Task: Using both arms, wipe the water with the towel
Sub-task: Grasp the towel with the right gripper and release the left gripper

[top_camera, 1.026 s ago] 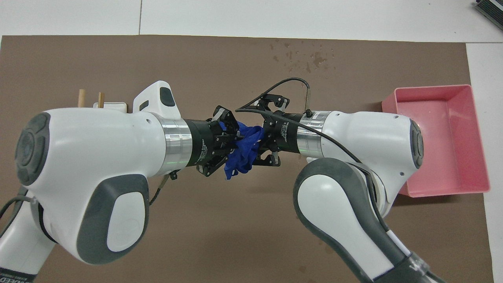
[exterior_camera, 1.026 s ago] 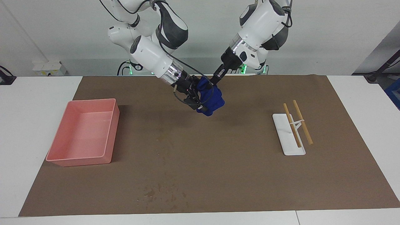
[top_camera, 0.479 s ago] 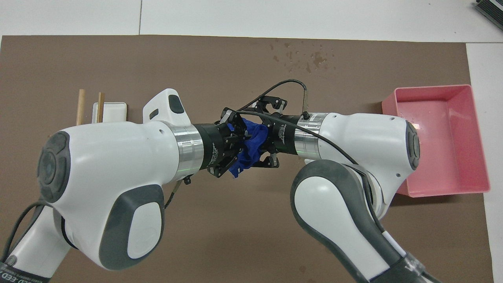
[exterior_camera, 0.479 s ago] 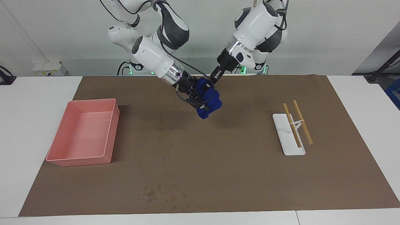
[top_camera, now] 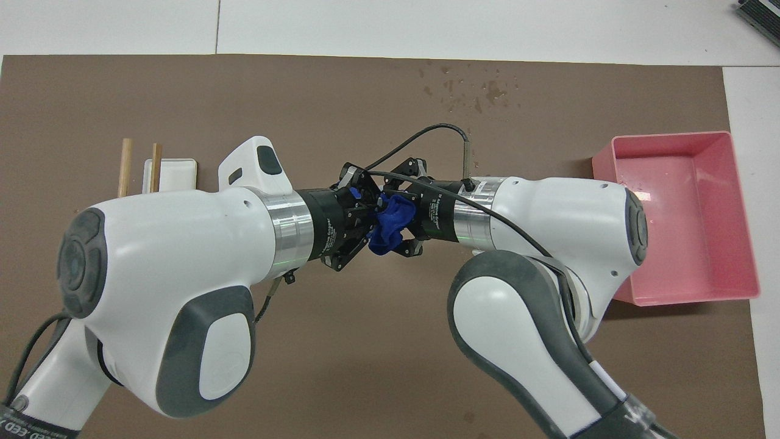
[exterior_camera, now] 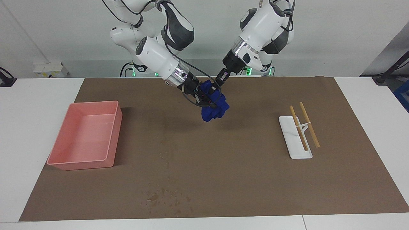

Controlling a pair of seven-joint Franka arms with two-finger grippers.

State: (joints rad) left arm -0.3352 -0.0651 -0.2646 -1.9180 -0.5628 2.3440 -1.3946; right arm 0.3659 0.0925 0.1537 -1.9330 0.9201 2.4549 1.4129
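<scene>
Blue towel (exterior_camera: 214, 107) held mid-air, pinched between left gripper (exterior_camera: 219, 83) and right gripper (exterior_camera: 202, 95); handover step, then carry it to the water (exterior_camera: 166, 198).

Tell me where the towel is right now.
The towel hangs bunched between the left gripper and right gripper, raised over the middle of the brown mat.

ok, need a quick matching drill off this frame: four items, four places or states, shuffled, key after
1. towel
2. pink tray
3. two wooden sticks
4. dark wet blotches

A. lying across a white stand
B. on the mat's edge farthest from the robots
C. bunched in the air between both claws
D. toward the right arm's end of the table

Pairs: 1-C, 2-D, 3-A, 4-B
</scene>
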